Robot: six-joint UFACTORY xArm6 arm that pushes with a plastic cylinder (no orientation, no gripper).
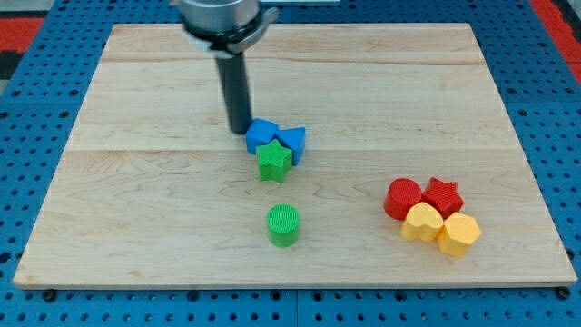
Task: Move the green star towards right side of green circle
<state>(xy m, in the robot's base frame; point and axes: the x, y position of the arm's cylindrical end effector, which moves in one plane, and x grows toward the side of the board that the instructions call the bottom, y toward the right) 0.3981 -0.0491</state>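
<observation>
Light wooden board (136, 200) fills most of the view, lying on a blue pegboard surface (27, 136) with rows of holes; red patch at the view's top-left and top-right corners. Dark rod (236, 91) drops from a grey mount (222, 18) at the view's top, roughly vertical. My tip (240, 130) on the board, just left of and apparently touching the blue block cluster; plain rod end, nothing to open or close, nothing gripped. Two blue blocks near the board's middle, pressed together: one (260, 134) at the left next to the tip, shape unclear, the other (293, 139) at the right, wedge-like. Green star (273, 161) directly below the blue pair in the view, touching them. Green circle (283, 224) further toward the view's bottom, well apart from the star, slightly right of it. Four-block cluster at the view's lower right, all touching: red circle (402, 198), red star (442, 195), yellow heart-like block (422, 222), yellow hexagon-like block (458, 234). No containers in view.
</observation>
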